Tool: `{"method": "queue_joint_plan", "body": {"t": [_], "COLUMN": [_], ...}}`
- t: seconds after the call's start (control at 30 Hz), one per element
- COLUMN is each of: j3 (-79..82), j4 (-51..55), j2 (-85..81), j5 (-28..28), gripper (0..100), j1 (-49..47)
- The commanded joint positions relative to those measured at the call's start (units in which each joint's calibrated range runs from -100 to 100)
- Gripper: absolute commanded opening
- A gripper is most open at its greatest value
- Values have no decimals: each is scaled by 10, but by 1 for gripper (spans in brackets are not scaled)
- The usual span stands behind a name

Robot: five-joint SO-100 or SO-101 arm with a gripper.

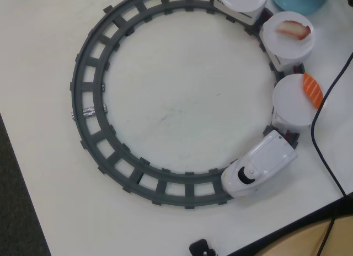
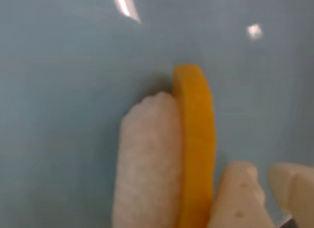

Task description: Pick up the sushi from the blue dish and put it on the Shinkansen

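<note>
**Where things sit**

In the overhead view, the ring track fills the middle of the worktop. The Shinkansen sits on it at lower right, its plates above it. The blue dish is at the top right. In the wrist view, the sushi lies on the dish, with the hand at lower right.

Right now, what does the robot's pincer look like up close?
In the wrist view, only the pincer tips show: cream-white plastic fingers, rounded and blocky, one with small dimples on its face. The picture is blurred; no cables or markings are visible.
</note>
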Motion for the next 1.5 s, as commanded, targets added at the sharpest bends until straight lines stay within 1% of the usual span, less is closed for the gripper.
{"method": "queue_joint_plan", "body": {"t": [0.0, 0.37, 0.6, 0.93, 1.1, 1.47], "j3": [-7, 102, 156, 161, 168, 168], "j4": [27, 35, 34, 24, -16, -11], "j2": [-29, -163, -212, -210, -209, -153], "j5": [3, -2, -2, -2, -2, 1], "gripper": [2, 2, 2, 2, 2, 2], "j1": [-7, -16, -17, -24, -23, -28]}}
